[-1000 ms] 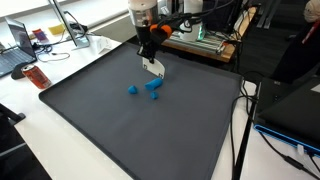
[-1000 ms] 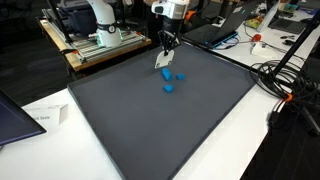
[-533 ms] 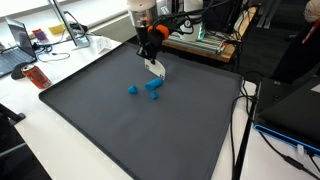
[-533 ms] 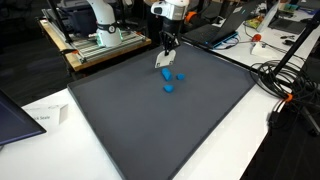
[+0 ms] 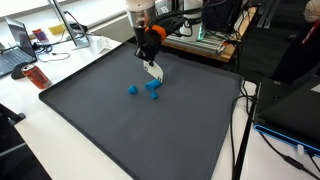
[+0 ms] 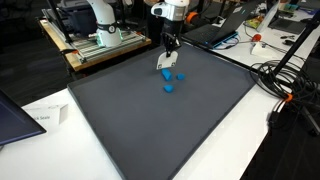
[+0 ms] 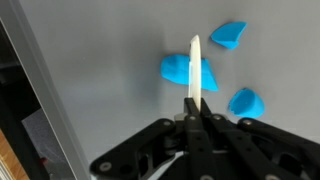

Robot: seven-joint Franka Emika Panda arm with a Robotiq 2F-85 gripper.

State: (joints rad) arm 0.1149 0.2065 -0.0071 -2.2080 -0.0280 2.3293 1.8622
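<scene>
My gripper is shut on a thin white flat piece that hangs down from the jaws, just above the dark mat. In the wrist view the white piece sticks out edge-on from the closed fingers. Three small blue pieces lie under and beside it. In both exterior views the blue pieces lie close to the white piece's lower end. I cannot tell if it touches them.
The mat covers most of the table. A laptop and a red object sit beyond one mat edge. Cables and equipment lie along the other edges. A white paper lies near one corner.
The gripper with the white piece has shifted very slightly toward the blue pieces. The blue pieces have not moved.
</scene>
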